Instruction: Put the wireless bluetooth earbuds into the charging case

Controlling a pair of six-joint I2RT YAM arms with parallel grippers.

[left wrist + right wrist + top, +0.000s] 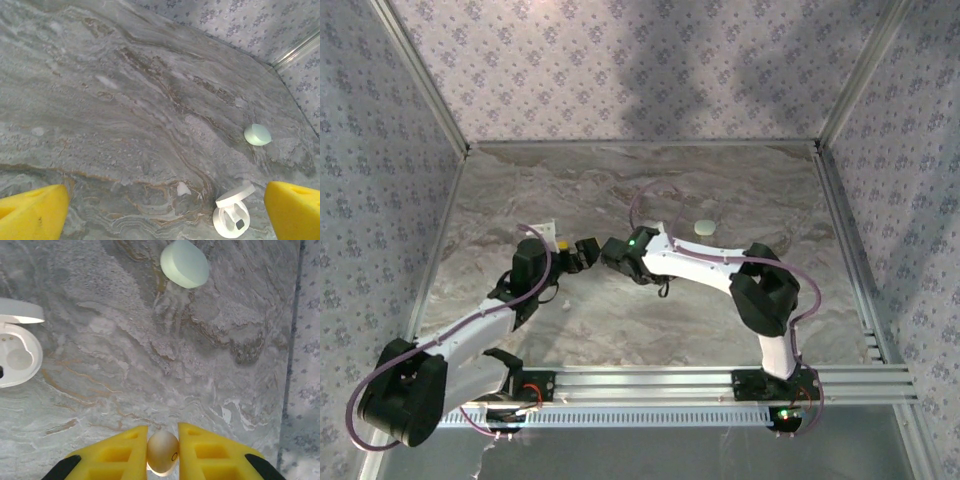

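Two earbuds [162,451] [183,188], one open white case [220,218], one pale green case [257,134].

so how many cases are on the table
2: an open white case by the left gripper, a closed pale green case farther back. The arms could hide more.

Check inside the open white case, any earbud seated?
In the open white case, one well looks empty, contact pins bare. Dark spot in the other well can't be identified. The right hand pinches one earbud.
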